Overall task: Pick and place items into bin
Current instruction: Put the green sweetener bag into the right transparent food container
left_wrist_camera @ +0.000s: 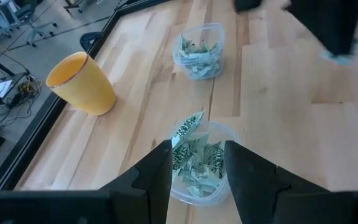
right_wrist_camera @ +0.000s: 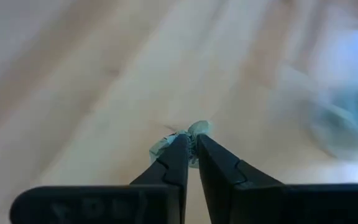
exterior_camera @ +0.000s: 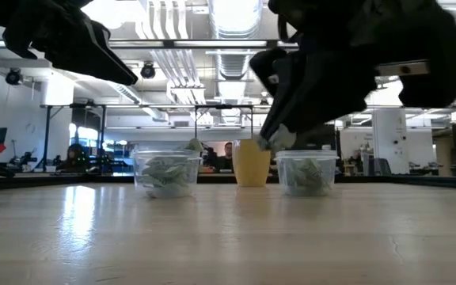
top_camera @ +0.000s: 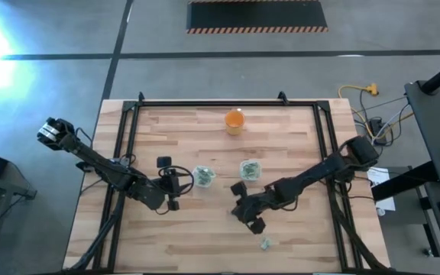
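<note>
Wooden tabletop [top_camera: 205, 221] underneath, right gripper [right_wrist_camera: 191, 144] pinched nearly closed on one pale wrinkly piece [right_wrist_camera: 194, 132] at its fingertips, left gripper [left_wrist_camera: 194, 163] spread open right above a clear tub [left_wrist_camera: 222, 134] full of pieces [left_wrist_camera: 194, 165]

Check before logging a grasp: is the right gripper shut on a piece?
Shut: right gripper pinches a pale green wrinkly piece at its fingertips.

Left gripper [top_camera: 176, 188] open, right gripper [top_camera: 255, 223] apparently pinched shut, both mid-table.
</note>
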You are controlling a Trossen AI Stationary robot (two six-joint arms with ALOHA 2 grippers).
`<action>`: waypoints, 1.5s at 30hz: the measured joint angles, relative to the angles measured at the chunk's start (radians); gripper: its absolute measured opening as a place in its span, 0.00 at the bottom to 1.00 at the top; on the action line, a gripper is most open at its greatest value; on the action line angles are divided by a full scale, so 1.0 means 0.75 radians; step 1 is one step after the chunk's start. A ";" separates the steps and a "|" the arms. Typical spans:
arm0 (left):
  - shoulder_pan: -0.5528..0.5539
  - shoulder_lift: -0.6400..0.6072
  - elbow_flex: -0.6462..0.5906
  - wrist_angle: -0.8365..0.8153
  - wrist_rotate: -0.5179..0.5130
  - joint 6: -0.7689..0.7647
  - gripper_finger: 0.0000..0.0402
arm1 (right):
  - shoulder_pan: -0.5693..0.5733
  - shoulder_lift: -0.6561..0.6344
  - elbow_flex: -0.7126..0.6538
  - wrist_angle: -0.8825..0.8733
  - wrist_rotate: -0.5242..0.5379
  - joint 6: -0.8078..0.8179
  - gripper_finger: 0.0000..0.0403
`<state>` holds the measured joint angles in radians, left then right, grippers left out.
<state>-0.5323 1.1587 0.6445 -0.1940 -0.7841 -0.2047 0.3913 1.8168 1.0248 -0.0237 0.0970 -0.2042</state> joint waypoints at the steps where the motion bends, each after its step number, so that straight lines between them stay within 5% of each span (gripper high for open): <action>1: 0.000 0.000 0.000 -0.001 0.000 0.000 0.33 | -0.003 -0.021 0.000 -0.034 0.046 -0.005 0.07; 13: -0.001 0.000 -0.001 -0.001 -0.001 0.000 0.33 | -0.067 -0.284 -0.032 -0.474 0.718 0.157 0.07; 36: 0.000 0.000 -0.017 0.003 -0.001 -0.002 0.33 | -0.221 -0.342 -0.221 -0.477 0.732 0.295 0.07; 45: -0.001 0.000 -0.017 0.003 -0.001 -0.002 0.33 | -0.220 -0.342 -0.227 -0.484 0.732 0.317 0.20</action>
<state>-0.5327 1.1587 0.6319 -0.1917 -0.7849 -0.2062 0.2260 1.5604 0.8543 -0.3867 0.6460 0.0333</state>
